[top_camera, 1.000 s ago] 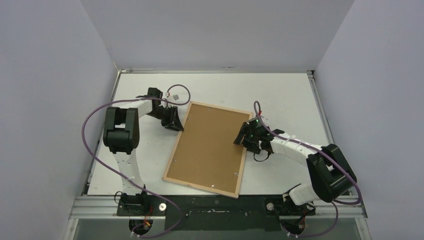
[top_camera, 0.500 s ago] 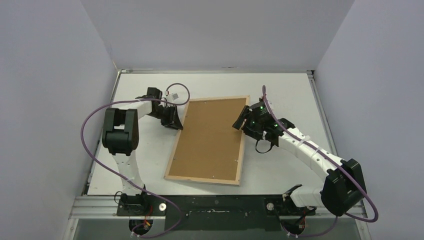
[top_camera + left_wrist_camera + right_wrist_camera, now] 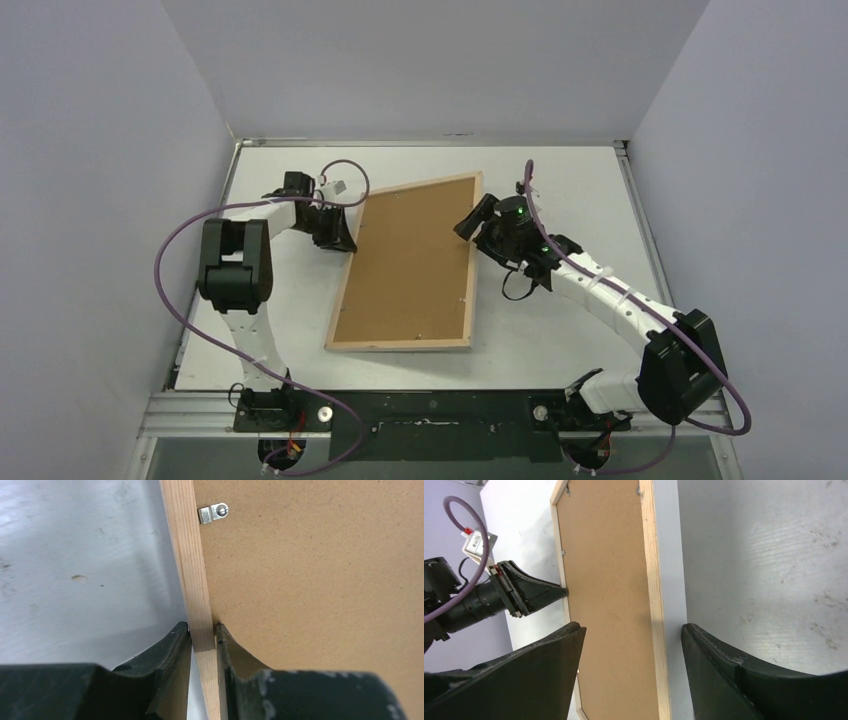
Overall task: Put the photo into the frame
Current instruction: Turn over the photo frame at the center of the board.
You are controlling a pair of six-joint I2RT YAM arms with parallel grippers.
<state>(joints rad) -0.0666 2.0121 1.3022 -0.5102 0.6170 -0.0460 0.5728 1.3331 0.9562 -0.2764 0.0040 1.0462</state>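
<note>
The frame [image 3: 400, 345] of pale wood is back-up, its right side lifted off the table, with the brown fibreboard backing panel [image 3: 410, 265] set in it. My left gripper [image 3: 345, 240] is shut on the frame's left bar [image 3: 192, 570] near its far end, one finger on each side. My right gripper [image 3: 468, 222] holds the frame's right bar [image 3: 653, 580] near the far right corner, and its jaws stand wide apart around the bar. The photo is not in view.
A small metal clip [image 3: 212, 513] holds the backing at the left bar. The white table [image 3: 570, 180] is walled by grey panels at the left, right and back. The left arm's purple cable [image 3: 345, 170] loops beside the frame's far left corner.
The frame has turned counter-clockwise, its far end swinging left and away. My right gripper has risen, lifting the right bar with it. My left gripper has shifted slightly away with the frame.
</note>
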